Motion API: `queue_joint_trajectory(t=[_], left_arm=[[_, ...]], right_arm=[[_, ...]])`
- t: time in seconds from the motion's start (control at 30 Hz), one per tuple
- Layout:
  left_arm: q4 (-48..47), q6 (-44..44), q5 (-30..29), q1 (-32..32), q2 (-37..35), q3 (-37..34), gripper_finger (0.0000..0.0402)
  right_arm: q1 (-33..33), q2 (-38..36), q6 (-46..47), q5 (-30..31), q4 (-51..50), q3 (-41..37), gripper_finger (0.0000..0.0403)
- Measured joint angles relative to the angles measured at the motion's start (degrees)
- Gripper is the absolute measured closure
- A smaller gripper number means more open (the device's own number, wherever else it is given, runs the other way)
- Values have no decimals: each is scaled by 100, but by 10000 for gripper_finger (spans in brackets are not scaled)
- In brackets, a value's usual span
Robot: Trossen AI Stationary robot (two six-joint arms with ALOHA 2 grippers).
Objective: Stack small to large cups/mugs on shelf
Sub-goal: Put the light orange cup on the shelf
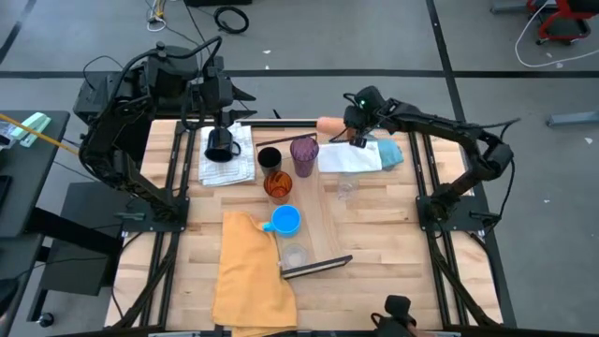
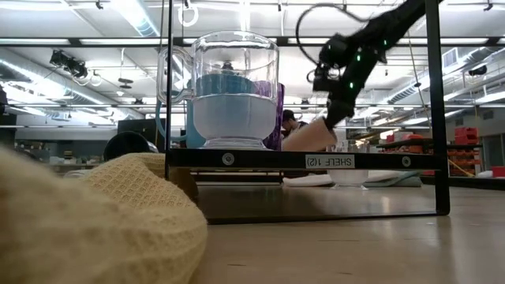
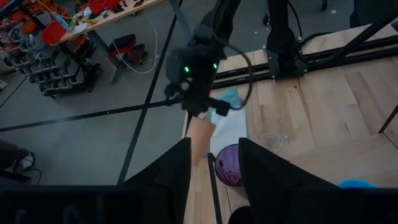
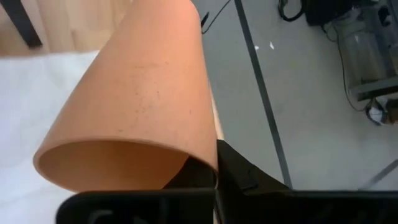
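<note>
We are pinching the rim of the peach cup (image 4: 134, 99) with our right gripper (image 1: 357, 126) at the bench's far edge, while our left gripper (image 1: 217, 131) is holding nothing.

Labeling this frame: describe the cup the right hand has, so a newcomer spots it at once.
Start at the long pale shelf running down the table's middle and go to its far end. The peach cup lies there on its side, rim pinched in the right hand. It is the only opaque peach one; the purple tumbler beside it stands upright.
</note>
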Motion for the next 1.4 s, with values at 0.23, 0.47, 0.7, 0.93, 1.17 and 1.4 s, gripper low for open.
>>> queue_joint_trajectory(t=[0.23,0.47,0.7,0.93,1.17,1.4], left_arm=[[-8,92,2,0,0,0,268],[-8,143,0,0,0,0,260],[-6,140,0,0,0,0,256],[-8,27,0,0,0,0,266],[-21,-45,0,0,0,0,265],[-412,-53,-272,0,-2,2,255]], right_arm=[[4,-355,622,318,-2134,1430,400],[201,-470,1473,410,-4395,2985,400],[984,-472,2711,145,-5774,3833,401],[1722,-324,4262,-802,-6392,3826,401],[2310,-40,5544,-1876,-6542,3824,401],[2648,405,6819,-2434,-6555,3824,401]])
